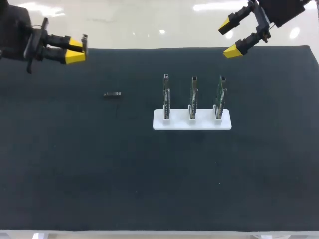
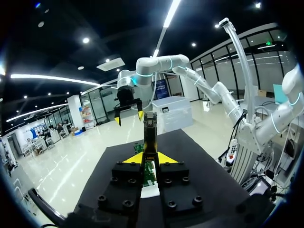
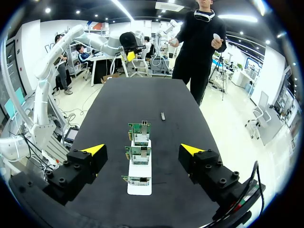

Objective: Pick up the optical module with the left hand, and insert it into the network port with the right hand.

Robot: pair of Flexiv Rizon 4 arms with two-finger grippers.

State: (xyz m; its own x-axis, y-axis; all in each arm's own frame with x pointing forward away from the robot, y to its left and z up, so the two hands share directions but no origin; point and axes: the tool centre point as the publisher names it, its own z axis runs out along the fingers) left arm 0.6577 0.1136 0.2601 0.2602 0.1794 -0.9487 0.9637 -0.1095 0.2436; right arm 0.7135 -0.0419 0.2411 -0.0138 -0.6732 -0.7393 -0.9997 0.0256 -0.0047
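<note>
The optical module (image 1: 112,93), nine o'clock from the rack (image 1: 179,123), looks light, stiff, probably slick: pinch its long sides. Your right gripper (image 1: 228,38) is spread wide; left gripper (image 1: 76,50), partly open around a held item.

Left pincer (image 1: 76,50) at far left, fingers partly open, right pincer (image 1: 228,38) at far right, fingers spread wide

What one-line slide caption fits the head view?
Optical module lies on the black table left of a white stand of three boards; left tool and right tool hover at far corners.
</note>
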